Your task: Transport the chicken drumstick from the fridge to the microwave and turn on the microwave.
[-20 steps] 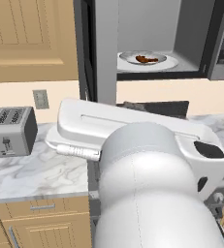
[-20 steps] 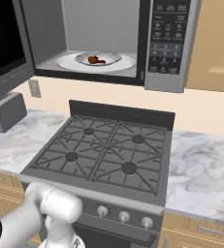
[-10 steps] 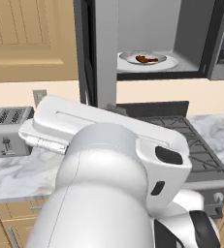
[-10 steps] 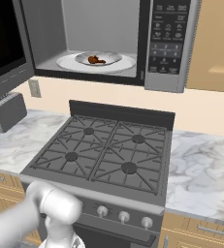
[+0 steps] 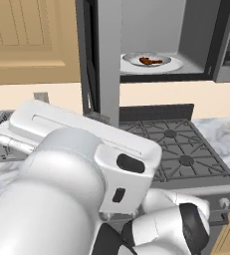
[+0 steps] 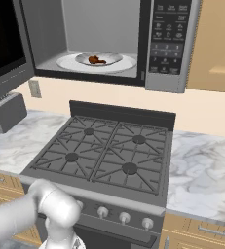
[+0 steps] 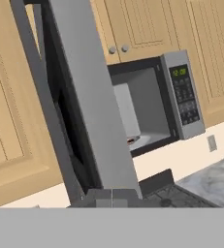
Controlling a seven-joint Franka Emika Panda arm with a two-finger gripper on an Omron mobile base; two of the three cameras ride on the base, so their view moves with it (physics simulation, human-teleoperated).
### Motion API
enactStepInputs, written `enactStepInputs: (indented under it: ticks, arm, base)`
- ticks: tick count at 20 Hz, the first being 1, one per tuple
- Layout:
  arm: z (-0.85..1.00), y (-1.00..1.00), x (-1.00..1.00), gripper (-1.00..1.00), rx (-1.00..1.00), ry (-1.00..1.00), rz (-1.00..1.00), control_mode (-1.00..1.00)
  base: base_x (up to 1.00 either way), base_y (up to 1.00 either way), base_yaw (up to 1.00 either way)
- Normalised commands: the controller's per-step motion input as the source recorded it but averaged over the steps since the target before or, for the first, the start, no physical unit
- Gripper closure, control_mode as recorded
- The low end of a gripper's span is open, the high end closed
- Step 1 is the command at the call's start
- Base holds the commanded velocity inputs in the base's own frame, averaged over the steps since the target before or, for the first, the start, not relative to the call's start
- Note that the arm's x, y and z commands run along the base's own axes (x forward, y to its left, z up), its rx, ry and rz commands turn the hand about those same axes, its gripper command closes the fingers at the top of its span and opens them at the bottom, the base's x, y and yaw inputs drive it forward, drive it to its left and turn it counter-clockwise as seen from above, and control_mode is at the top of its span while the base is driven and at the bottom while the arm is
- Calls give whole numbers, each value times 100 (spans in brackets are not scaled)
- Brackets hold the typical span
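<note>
My tool is closed and holds nothing. The chicken drumstick [image 6: 97, 60] already lies on the plate [image 6: 115, 64] inside the microwave [image 6: 170, 44], ahead of me. I should push the open door [image 5: 105, 60] shut gently, then press start.

Microwave [image 6: 170, 46] grey, light grey inside, black door window, dark btn panel w/ pale keys. Chicken drumstick [image 6: 96, 60] reddish-brown on white plate [image 6: 115, 65]. Stove [image 6: 109, 155] dark grey, black grates, silver knobs. Tabletop [image 6: 204, 165] white-grey marble veining. Cabinets [image 7: 147, 29] tan wood. Toaster [image 6: 6, 112] silver-grey. Wall beige.
</note>
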Motion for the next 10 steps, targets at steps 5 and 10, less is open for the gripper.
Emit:
enactStepInputs:
  ticks: [5, 10]
  arm:
    - [-6, 34, 3, 100, 0, 11, -13, -100]
    - [-4, 25, 4, 100, 1, 9, -12, -100]
  base:
    - [0, 0, 0]
    - [0, 0, 0]
